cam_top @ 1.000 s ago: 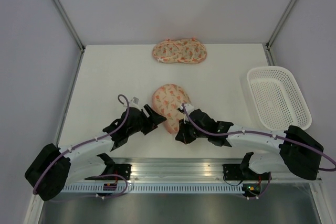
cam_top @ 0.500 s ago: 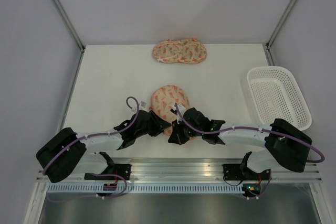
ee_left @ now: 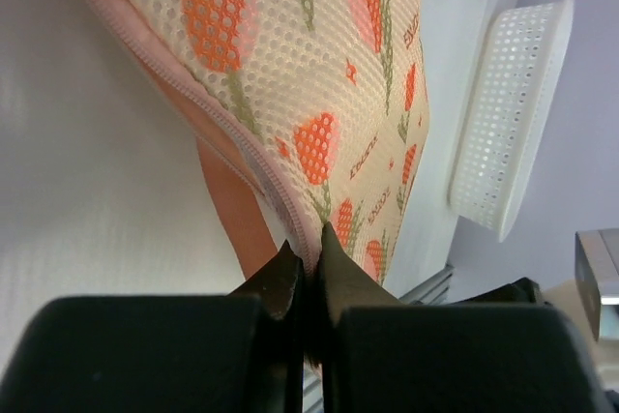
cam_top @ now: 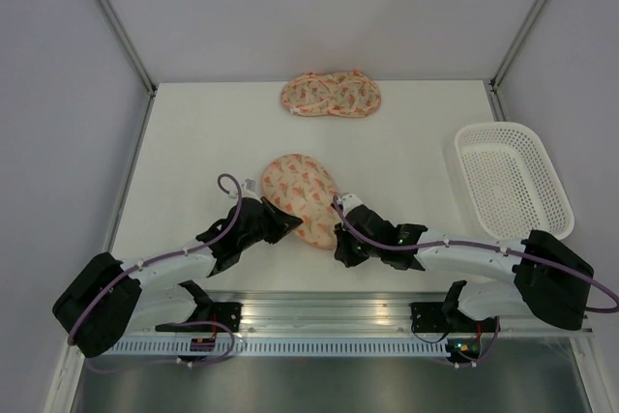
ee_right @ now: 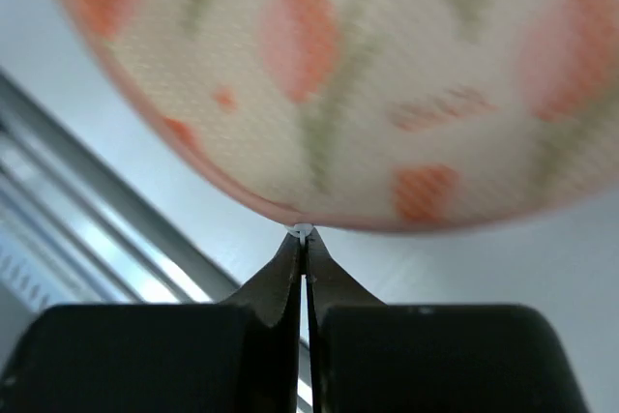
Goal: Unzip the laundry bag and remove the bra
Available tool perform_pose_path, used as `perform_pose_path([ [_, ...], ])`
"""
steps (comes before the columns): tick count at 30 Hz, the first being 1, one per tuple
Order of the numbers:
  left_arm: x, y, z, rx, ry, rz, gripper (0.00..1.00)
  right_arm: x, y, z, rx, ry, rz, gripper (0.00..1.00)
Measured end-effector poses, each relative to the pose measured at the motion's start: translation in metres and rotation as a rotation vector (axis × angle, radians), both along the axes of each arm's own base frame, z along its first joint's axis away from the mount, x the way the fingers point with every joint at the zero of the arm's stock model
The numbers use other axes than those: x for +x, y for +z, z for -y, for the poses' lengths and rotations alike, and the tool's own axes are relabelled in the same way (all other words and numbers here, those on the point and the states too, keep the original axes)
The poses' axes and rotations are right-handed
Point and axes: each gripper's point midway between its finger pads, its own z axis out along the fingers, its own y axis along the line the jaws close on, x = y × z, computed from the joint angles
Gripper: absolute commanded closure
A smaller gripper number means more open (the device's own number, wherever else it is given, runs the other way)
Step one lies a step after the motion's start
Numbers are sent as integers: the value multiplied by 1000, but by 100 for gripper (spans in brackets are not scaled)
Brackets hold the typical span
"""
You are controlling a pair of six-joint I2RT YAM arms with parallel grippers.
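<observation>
The white table [cam_top: 193, 142] carries the laundry bag [cam_top: 302, 195] near its front middle, a paler twin pouch [cam_top: 331, 95] well behind the bag at the far edge, and a white lattice basket [cam_top: 513, 179] well to the bag's right.

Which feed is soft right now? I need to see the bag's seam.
Right wrist: the laundry bag is blurred and its print smeared, though the right gripper tips are sharp. Left wrist: mesh holes and pink trim are crisp. Top external: even light, soft shadows, no glare.
</observation>
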Motion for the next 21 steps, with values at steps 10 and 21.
perform_pose_path([
  [10, 9, -4, -3, 144, -219, 61, 98, 38, -19, 72, -282, -319, 88, 100],
  [21, 89, -10, 58, 223, -637, 187, 85, 52, -16, 94, -373, -430, 138, 100],
])
